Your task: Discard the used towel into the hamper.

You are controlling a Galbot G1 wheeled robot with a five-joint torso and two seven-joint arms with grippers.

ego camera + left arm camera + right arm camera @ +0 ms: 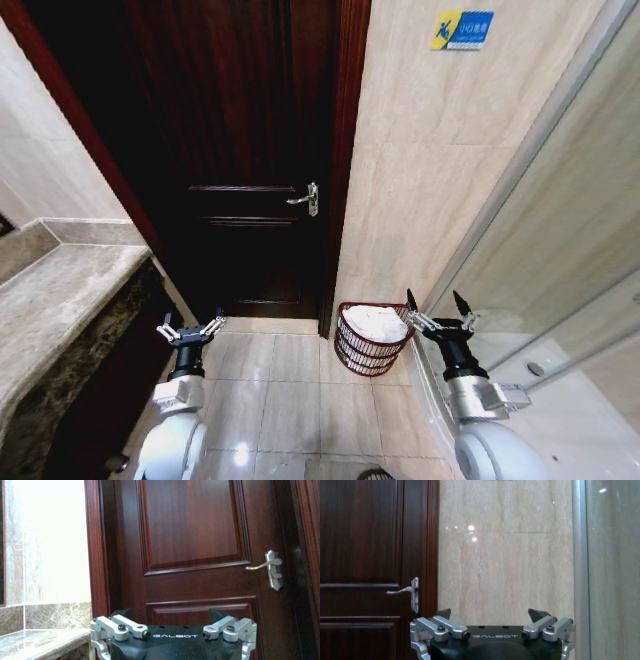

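The left gripper (190, 330) and the right gripper (438, 312) are raised over the tiled floor (280, 400), both with jaws spread and holding nothing. The hamper (372, 340) stands against the beige wall (420, 180), just beside the right gripper, with a white towel (377, 322) inside. Bare floor lies between the arms up to the closed door (250, 150). A stone counter (60, 300) borders the left side.
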